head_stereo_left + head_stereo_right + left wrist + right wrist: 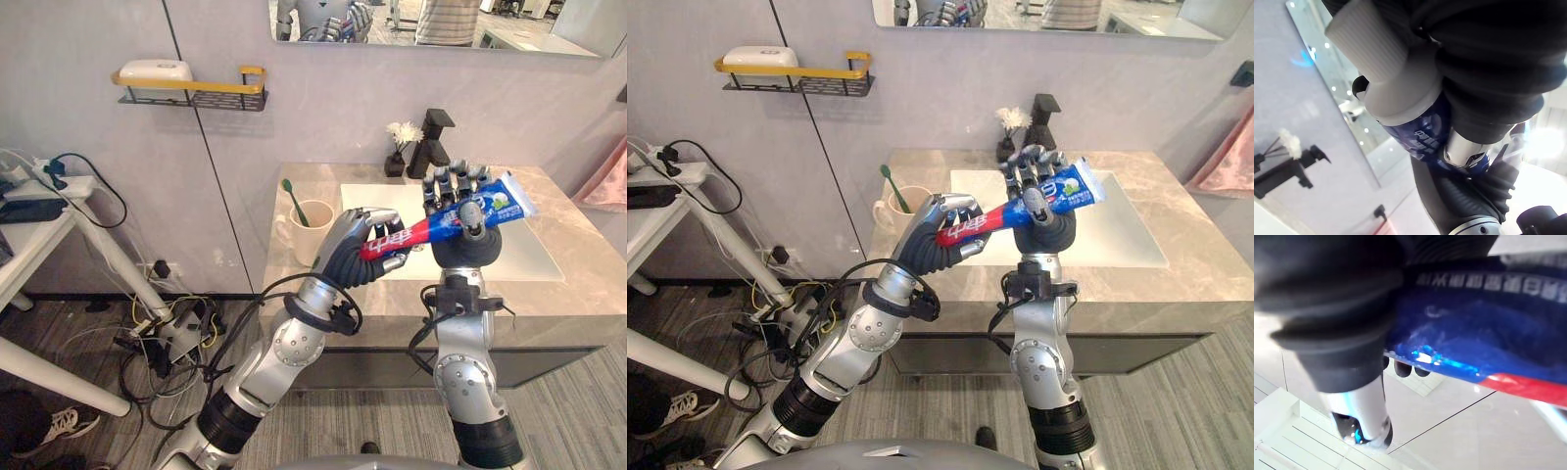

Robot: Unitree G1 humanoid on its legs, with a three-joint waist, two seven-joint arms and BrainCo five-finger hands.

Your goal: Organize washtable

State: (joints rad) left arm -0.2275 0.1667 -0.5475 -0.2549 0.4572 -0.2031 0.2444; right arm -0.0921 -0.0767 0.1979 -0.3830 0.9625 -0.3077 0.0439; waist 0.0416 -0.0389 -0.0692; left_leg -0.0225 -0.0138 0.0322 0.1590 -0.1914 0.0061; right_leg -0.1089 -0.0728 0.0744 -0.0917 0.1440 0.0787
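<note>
Both arms raised over the marble worktop (573, 233); left hand (348, 253) fingers curl round the glossy toothpaste tube (416, 233) at its red end; upright right hand (468, 243) pinches the blue end.

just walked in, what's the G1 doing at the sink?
It holds a toothpaste tube in both hands, up in the air over the front of the counter. The left hand is curled round the red cap end; the right hand pinches the blue flat end between thumb and fingers. A cup with a green toothbrush stands on the counter left of the basin. The tube is not yet put down.
</note>
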